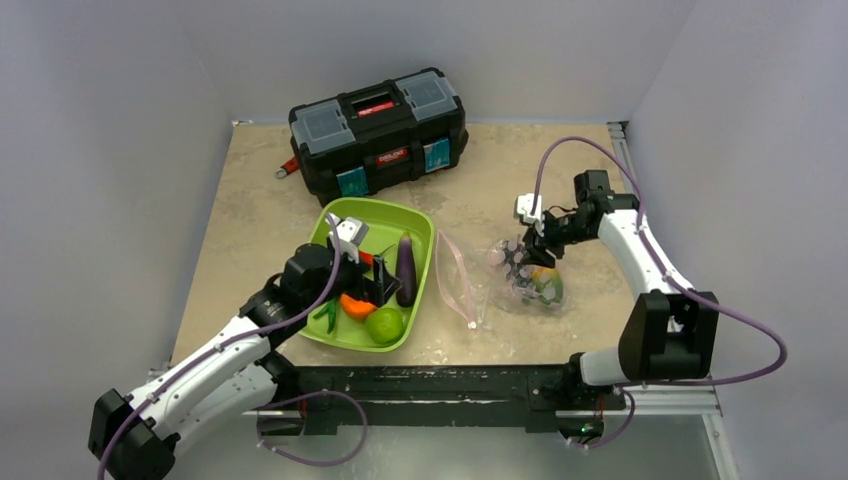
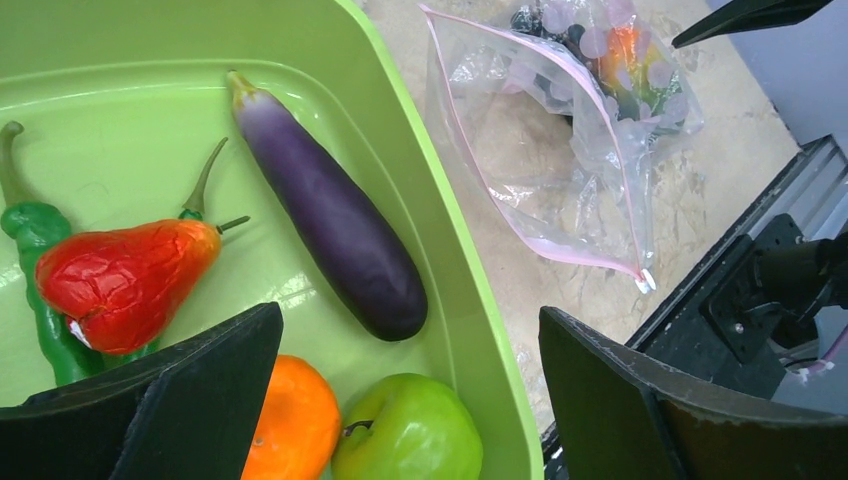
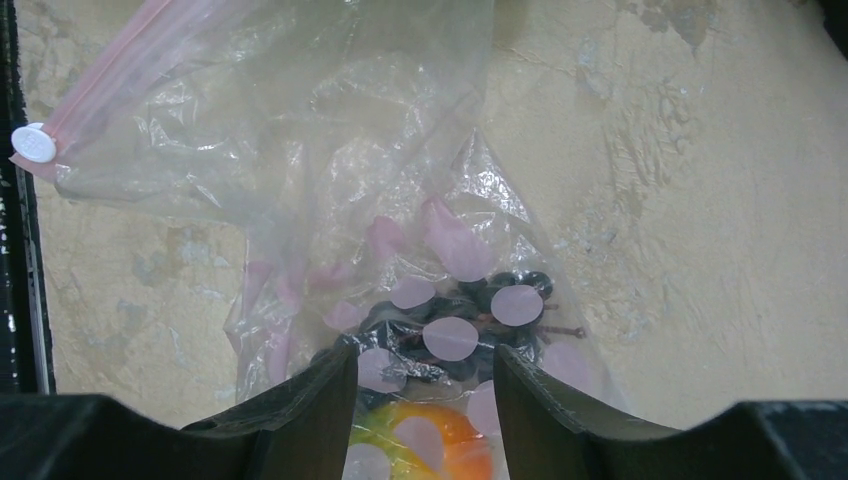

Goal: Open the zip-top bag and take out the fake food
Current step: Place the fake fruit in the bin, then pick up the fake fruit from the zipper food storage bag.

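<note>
— Where do we find the zip-top bag (image 1: 492, 290)?
— We see it lying on the desk (image 1: 260, 215), just to the right of the lime-green tray (image 2: 445, 235). Its pink-edged mouth gapes toward the tray, and the white slider (image 3: 33, 145) sits at the near end of the strip.
— And our right tool (image 3: 420, 372)?
— We have it part open above the bag's filled end. Its fingers (image 3: 310, 410) are apart above the mango (image 3: 430, 450). The dark berries (image 3: 480, 305) sit just beyond it, and both are inside the bag.
— The left tool (image 2: 408, 320)?
— Spread wide and holding nothing; we hang it above the middle of the tray.
— What lies in the tray?
— We count a purple eggplant (image 2: 330, 225), an orange (image 2: 295, 425), a round green fruit (image 2: 410, 440), a red fruit (image 2: 120, 275) and two green peppers (image 2: 35, 235).
— Anything else?
— A black toolbox (image 1: 380, 130) stands at the back of the desk.
</note>
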`<state>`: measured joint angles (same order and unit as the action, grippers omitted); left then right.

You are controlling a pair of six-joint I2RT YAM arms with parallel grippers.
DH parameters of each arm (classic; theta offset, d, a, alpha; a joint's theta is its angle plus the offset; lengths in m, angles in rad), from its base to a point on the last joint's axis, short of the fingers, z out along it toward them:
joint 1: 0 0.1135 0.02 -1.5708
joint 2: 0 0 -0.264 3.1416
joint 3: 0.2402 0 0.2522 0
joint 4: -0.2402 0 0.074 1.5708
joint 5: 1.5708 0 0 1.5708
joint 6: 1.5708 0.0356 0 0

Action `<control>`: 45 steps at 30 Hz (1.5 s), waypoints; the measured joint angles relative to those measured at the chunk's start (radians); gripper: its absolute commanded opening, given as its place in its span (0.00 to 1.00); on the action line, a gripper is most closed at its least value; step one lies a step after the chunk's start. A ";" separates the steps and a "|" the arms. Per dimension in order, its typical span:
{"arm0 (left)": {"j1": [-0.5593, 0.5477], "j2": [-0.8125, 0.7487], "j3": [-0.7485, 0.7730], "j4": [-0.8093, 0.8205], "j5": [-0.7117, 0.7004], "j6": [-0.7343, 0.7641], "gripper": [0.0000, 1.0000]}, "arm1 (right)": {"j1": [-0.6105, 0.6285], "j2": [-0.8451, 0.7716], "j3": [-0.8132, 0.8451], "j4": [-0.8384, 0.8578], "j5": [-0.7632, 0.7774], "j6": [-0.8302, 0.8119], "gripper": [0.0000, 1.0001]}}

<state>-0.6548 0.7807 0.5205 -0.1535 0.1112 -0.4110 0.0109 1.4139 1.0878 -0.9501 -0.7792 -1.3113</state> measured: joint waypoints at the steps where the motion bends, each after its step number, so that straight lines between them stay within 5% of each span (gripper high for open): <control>1: 0.000 -0.004 -0.004 0.002 0.004 -0.003 1.00 | 0.000 -0.003 -0.004 0.000 0.000 0.008 0.52; 16: -0.009 0.022 -0.021 -0.002 0.076 -0.042 0.98 | 0.000 -0.056 -0.046 0.036 -0.001 0.094 0.54; 21: -0.128 0.074 -0.007 -0.002 0.051 -0.013 0.97 | -0.006 -0.044 -0.050 0.053 0.003 0.100 0.54; 28: -0.266 0.174 0.065 0.003 -0.013 0.062 0.86 | -0.066 -0.004 -0.042 0.052 0.018 0.081 0.54; 42: -0.343 0.282 0.069 0.207 -0.060 0.172 0.65 | -0.024 0.184 -0.042 0.071 0.167 -0.160 0.57; 45: -0.343 0.348 0.089 0.251 -0.077 0.190 0.51 | 0.026 0.212 -0.042 0.091 0.193 -0.175 0.55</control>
<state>-0.9981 1.1282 0.6094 0.0975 0.0345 -0.2211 0.0368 1.6257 1.0458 -0.8589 -0.5865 -1.4868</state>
